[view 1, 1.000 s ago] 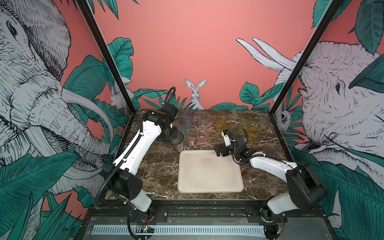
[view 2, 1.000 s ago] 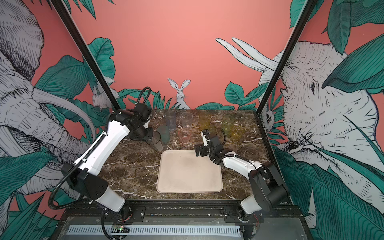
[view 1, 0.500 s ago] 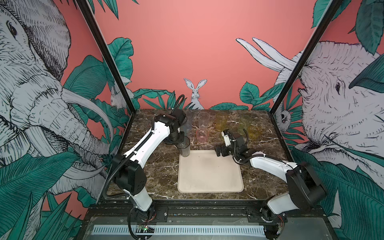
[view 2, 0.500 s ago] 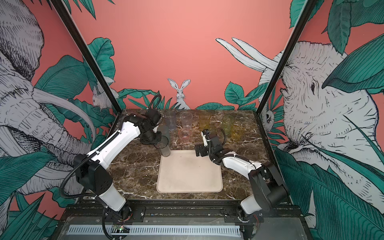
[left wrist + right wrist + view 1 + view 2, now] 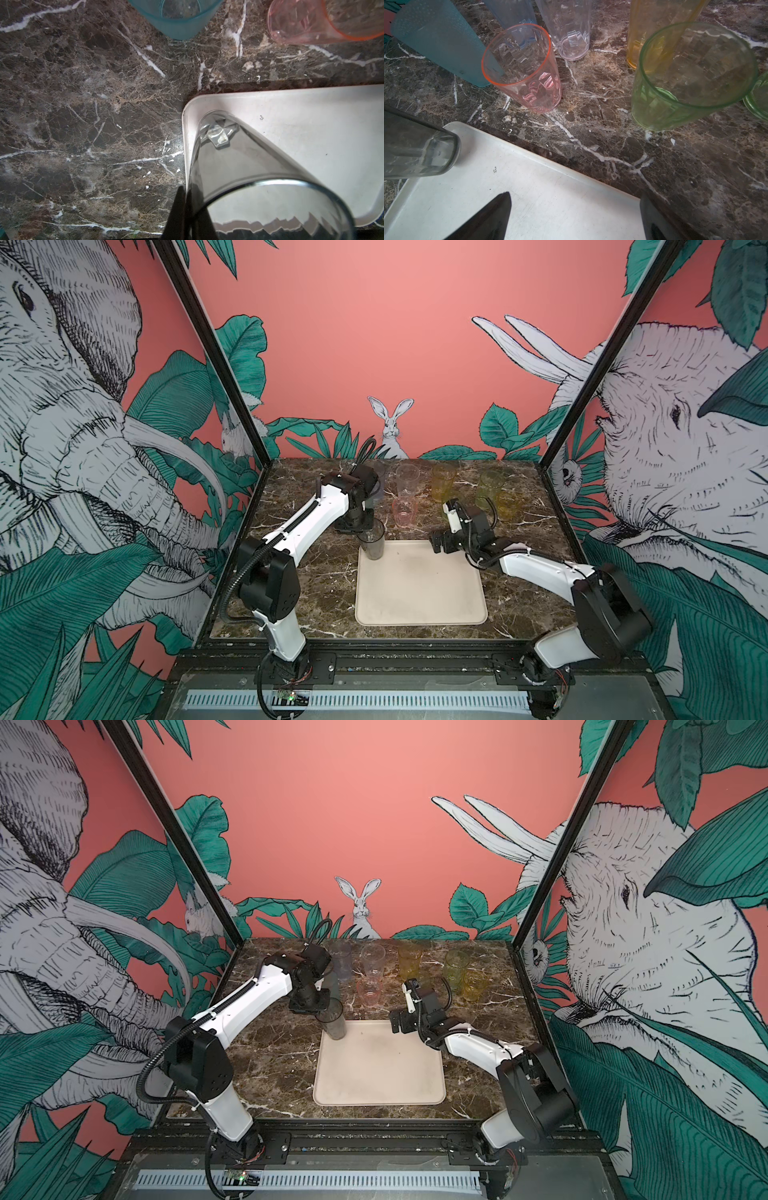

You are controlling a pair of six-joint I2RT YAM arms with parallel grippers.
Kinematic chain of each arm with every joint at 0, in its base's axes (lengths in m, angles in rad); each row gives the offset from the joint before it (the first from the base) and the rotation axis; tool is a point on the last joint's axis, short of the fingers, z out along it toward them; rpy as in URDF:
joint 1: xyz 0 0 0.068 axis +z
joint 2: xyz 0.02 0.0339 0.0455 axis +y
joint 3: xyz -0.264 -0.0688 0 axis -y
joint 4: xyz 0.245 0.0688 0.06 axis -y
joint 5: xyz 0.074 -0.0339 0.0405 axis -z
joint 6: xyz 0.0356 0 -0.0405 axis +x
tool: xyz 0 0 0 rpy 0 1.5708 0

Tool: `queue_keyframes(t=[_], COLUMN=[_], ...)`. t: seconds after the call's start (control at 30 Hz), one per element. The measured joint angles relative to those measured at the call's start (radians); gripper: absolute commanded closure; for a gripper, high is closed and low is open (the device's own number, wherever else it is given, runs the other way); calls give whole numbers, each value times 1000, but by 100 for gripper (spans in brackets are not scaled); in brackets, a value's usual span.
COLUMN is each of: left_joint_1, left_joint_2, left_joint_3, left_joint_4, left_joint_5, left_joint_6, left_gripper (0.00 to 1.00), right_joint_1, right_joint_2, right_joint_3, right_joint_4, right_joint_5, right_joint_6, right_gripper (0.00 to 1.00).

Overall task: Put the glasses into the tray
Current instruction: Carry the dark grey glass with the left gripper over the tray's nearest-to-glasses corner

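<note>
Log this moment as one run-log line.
left gripper: shut on smoky grey glass, upright at tray corner | right gripper: open, over tray edge | other glasses: on table

Tray mostly bare; smoky glass fills far-left corner; other glasses crowd marble behind

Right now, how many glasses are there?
9. Grey glass, in the left gripper, at a corner of the tray; on the table behind: teal, blue, clear, pink, amber, yellow, green, second green. Others may be hidden.

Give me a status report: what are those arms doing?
Left gripper shut on grey glass, at far-left corner of tray. Right gripper open, over tray edge. Other glasses standing behind; nothing blocking.
</note>
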State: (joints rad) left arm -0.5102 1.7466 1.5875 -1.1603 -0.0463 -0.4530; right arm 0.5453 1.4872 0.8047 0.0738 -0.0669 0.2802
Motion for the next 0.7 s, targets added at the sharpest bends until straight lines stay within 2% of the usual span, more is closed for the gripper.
queue_keyframes(t=[0.27,0.7], left_joint_1=[-10,-14], left_joint_2=[55,62], left_joint_3=[16,24], left_joint_4=[3,0], left_joint_5=[-12,-31], left_joint_6=[-1,-11], left_gripper=[100,100], right_joint_1=[0,0], right_joint_2=[5,4], right_joint_3=[11,11], right_joint_4=[-4,-3], right_joint_5=[0,-1], right_joint_6=[0,0], right_gripper=[1,1])
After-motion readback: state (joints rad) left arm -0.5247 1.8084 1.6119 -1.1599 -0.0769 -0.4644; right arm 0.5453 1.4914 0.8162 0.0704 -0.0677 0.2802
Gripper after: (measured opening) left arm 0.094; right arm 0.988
